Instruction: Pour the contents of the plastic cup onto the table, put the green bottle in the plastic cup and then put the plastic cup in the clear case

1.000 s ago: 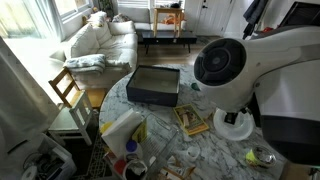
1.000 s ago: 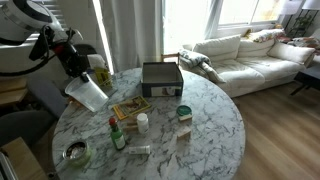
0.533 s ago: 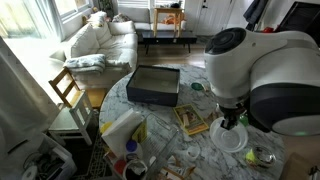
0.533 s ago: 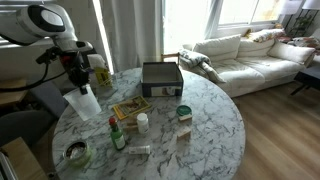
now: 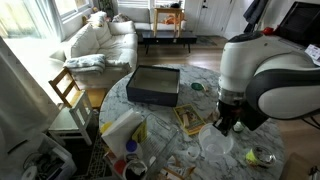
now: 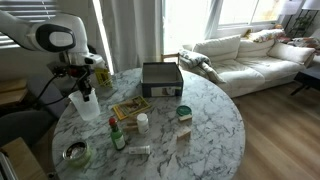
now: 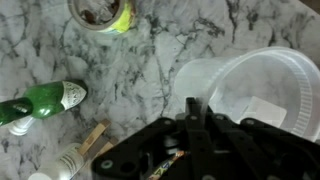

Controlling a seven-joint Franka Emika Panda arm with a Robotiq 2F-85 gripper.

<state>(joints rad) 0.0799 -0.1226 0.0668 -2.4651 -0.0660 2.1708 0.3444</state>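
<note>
The plastic cup [image 6: 86, 106] stands about upright on the marbled table [image 6: 200, 130], near its edge. It also shows in an exterior view [image 5: 217, 146] and in the wrist view [image 7: 255, 85], and looks empty. My gripper [image 6: 82, 88] comes down from above, shut on the cup's rim, as the wrist view [image 7: 197, 112] shows. The green bottle [image 6: 117, 134] stands a short way from the cup. In the wrist view it [image 7: 42, 102] lies left of the cup. The dark open box [image 5: 153, 85] sits at the table's far side, also seen in an exterior view [image 6: 161, 78].
A small bowl with a yellow-green label [image 6: 75, 153] sits by the table edge near the cup. Yellowish books [image 6: 130, 108], a small white bottle [image 6: 142, 122] and a green-and-white object [image 6: 183, 112] lie mid-table. A wooden chair [image 5: 68, 90] stands beside the table.
My arm has swung down and over the table. The cup went from tilted in the air to upright and low on the tabletop, still held in the gripper.
</note>
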